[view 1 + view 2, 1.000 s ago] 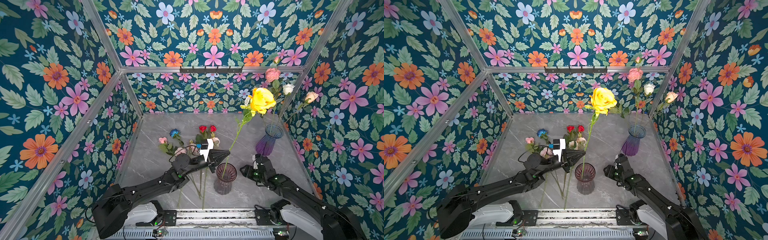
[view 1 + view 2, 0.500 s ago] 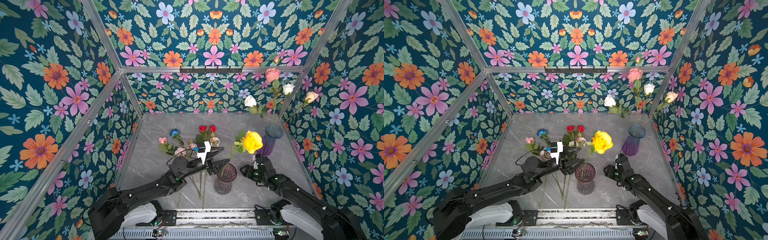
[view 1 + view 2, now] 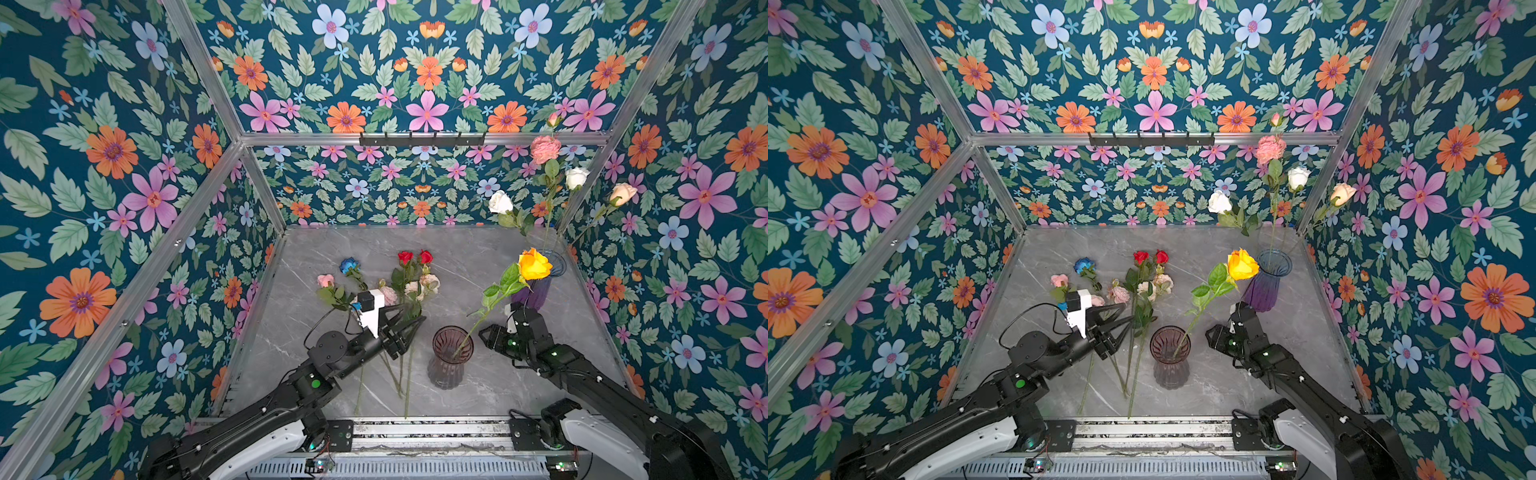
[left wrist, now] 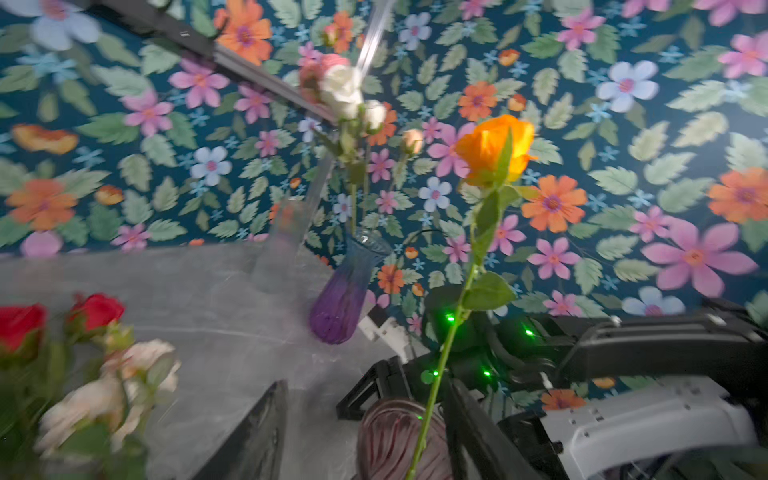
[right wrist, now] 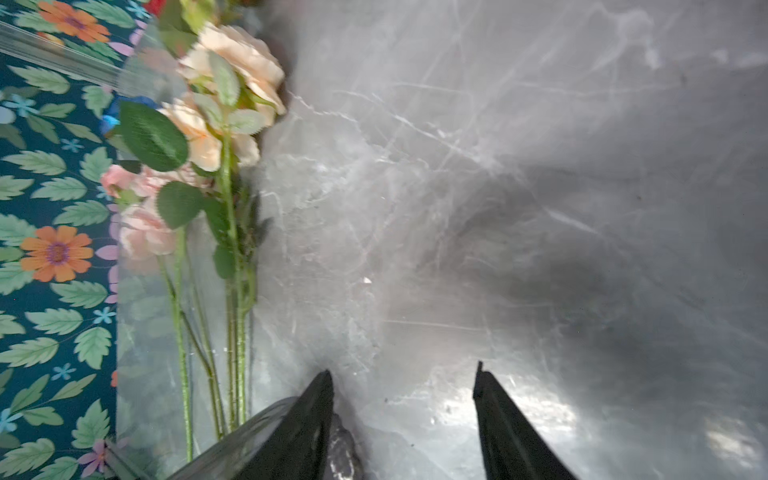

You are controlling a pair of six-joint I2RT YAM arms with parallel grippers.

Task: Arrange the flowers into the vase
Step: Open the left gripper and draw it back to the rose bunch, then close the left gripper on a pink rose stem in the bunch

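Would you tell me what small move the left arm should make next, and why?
Probably lower the left end effector onto a stem of the loose flowers near it: it is open and empty, and the yellow rose already stands in the near vase.

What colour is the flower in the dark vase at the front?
Yellow, with an orange tinge. The rose shows best in a top view.

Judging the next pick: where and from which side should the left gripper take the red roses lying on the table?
Best by the bare lower stems, coming straight down with the open left gripper, jaws across the stems. The red roses lie flat, heads at the far end, crowded by leaves and the cream flowers. At the near end the stems fan apart, leafless.
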